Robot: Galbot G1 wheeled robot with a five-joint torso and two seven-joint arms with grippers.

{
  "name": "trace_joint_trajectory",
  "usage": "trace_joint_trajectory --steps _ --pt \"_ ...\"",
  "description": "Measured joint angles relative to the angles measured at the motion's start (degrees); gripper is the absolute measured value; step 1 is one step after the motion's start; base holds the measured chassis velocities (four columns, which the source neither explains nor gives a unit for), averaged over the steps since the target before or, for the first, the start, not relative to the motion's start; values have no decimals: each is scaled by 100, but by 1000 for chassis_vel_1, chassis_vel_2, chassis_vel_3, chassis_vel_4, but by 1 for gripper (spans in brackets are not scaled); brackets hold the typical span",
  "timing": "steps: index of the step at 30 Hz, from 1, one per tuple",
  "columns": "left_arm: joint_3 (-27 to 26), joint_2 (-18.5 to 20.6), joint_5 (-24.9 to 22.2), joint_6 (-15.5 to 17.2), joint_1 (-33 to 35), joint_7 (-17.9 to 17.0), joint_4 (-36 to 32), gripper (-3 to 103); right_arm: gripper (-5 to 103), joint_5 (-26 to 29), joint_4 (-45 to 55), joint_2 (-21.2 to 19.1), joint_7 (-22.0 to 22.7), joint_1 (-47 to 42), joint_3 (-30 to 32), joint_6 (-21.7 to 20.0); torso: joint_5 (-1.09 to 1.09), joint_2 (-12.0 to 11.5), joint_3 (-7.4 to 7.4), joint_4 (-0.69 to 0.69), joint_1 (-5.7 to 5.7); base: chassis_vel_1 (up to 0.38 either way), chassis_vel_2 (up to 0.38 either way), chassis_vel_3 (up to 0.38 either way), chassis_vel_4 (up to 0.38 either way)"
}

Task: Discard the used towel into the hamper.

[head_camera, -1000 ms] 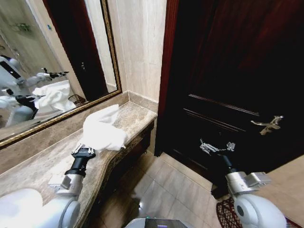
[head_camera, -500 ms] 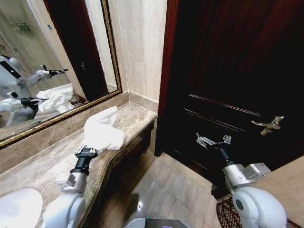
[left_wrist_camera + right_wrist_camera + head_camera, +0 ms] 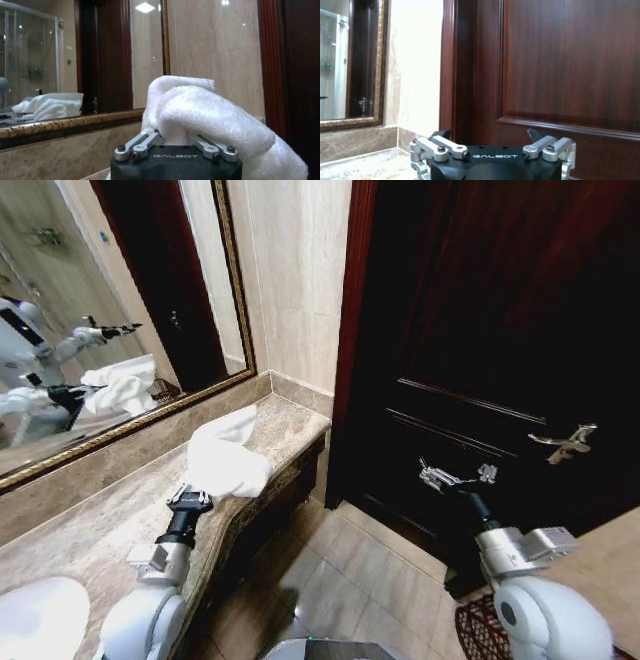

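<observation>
The white towel [image 3: 225,455] lies bunched on the marble counter [image 3: 90,525], below the mirror [image 3: 110,310]. The left gripper [image 3: 190,498] is clamped on its near fold. It looks soft, light and floppy, so a thick bunch is the safest hold. The right gripper [image 3: 458,476] hangs spread wide by the dark door [image 3: 500,330].

Marble counter [image 3: 120,510], gilt mirror [image 3: 110,310] — dark door [image 3: 500,330].
</observation>
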Motion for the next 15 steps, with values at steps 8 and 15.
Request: trace_joint_trajectory --steps 8,15 --pt "54 -17 17 3 24 -9 -21 12 100 6 -2 44 2 -105 55 -5 0 0 0 0 0 0 0 0 0" --pt "170 -34 130 4 34 -176 -45 12 100 -29 -4 75 8 -159 86 -43 0 0 0 0 0 0 0 0 0"
